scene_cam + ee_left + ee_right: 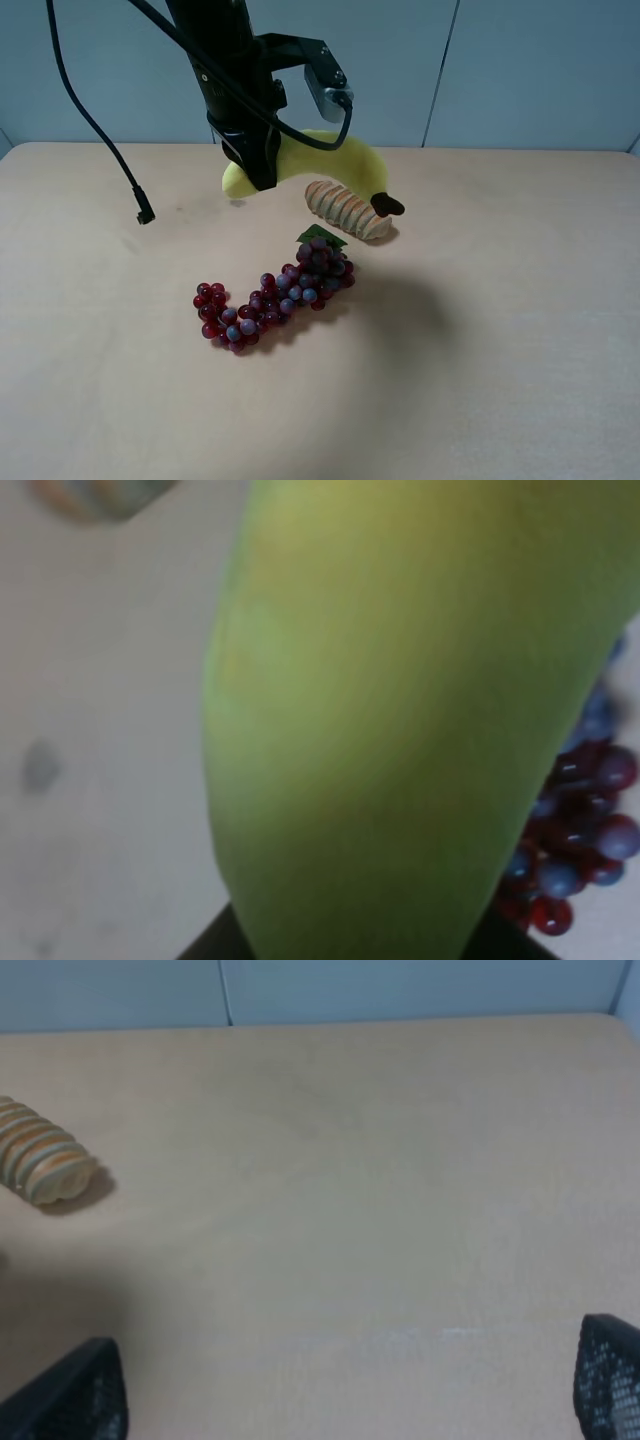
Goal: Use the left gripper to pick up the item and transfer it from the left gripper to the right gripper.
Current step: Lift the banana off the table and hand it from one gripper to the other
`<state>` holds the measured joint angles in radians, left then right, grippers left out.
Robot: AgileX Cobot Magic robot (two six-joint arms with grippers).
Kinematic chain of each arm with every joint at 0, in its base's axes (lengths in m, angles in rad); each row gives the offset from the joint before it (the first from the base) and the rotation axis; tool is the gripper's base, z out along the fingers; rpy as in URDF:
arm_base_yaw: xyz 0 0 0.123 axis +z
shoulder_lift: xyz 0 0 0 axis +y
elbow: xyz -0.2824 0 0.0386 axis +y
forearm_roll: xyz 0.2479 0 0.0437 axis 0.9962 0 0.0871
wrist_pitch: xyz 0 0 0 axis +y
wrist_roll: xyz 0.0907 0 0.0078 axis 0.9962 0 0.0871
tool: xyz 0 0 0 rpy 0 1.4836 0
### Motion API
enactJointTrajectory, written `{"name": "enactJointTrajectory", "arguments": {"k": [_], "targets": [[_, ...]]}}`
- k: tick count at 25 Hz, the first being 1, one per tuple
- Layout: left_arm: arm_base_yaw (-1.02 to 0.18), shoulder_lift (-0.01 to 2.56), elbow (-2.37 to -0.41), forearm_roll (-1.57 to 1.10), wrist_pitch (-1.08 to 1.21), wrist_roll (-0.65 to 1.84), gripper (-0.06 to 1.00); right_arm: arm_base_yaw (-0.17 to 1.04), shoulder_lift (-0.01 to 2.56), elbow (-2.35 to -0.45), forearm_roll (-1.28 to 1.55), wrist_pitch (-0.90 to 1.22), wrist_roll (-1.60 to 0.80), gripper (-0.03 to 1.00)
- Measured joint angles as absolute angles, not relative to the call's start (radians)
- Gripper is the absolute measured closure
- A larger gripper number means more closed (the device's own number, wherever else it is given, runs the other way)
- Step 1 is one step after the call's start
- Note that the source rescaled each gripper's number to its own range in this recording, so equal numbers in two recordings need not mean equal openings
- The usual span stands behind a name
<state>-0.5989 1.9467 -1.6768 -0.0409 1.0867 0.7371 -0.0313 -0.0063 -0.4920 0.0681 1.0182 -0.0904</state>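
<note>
The yellow plush banana [340, 160] hangs in the air above the back of the table, its dark stem tip [387, 205] over the bread. My left gripper [262, 168] is shut on the banana near its left end. In the left wrist view the banana [400, 720] fills the frame, close up. My right gripper [345, 1390] is open and empty: only its two black fingertips [70, 1400] show at the frame's lower corners, over bare table. The right arm is out of the exterior high view.
A ridged tan bread [345, 210] lies under the banana's stem end; it also shows in the right wrist view [45, 1160]. A red-purple grape bunch [275, 290] lies in front of it. A loose black cable end [145, 215] hangs at the left.
</note>
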Motion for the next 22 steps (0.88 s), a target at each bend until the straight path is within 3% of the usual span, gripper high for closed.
{"name": "enactJointTrajectory", "arguments": {"k": [10,14,22], "targets": [[-0.638,1.947,-1.673,-0.13,1.091,0.869,0.94,-0.031,0.008,-0.496,0.092,1.021,-0.108,-0.03],[-0.649,1.947,-1.673,-0.131,1.091,0.876,0.94,-0.029,0.156,-0.558,0.166,1.014,-0.162,-0.03],[-0.654,1.947,-1.673,-0.139,1.09,0.878,0.94,0.155,0.506,-0.663,0.366,0.856,-0.372,-0.03]]}}
